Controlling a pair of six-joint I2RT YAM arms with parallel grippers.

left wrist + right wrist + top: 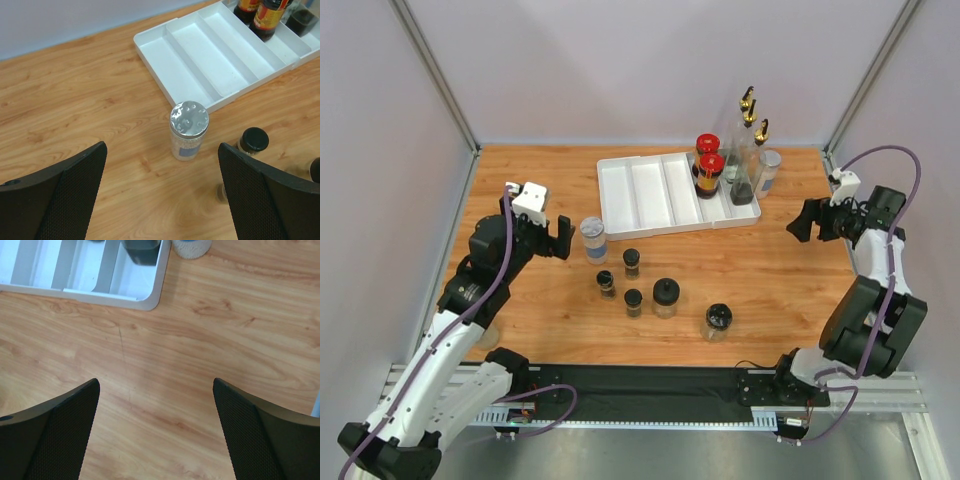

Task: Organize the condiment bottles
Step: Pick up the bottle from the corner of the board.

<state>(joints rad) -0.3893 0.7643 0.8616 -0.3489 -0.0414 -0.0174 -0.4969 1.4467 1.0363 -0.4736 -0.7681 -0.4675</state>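
Observation:
A grey-lidded clear jar (592,238) (189,131) stands on the table just ahead of my open, empty left gripper (548,244) (162,200). Three small black-lidded jars (632,262) (253,141) and two medium ones (666,297) stand near the table's middle. In the right end of the white tray (650,190) (200,65) stand two red-capped amber jars (710,163) (265,15) and tall gold-spouted bottles (750,120). Another grey-lidded jar (769,170) (191,247) stands just right of the tray. My right gripper (803,220) (156,435) hovers open over bare wood, right of the tray's corner (145,300).
The tray's three left compartments (635,195) hold nothing. Pale walls close the table at the back and sides. A black strip (640,385) runs along the near edge by the arm bases.

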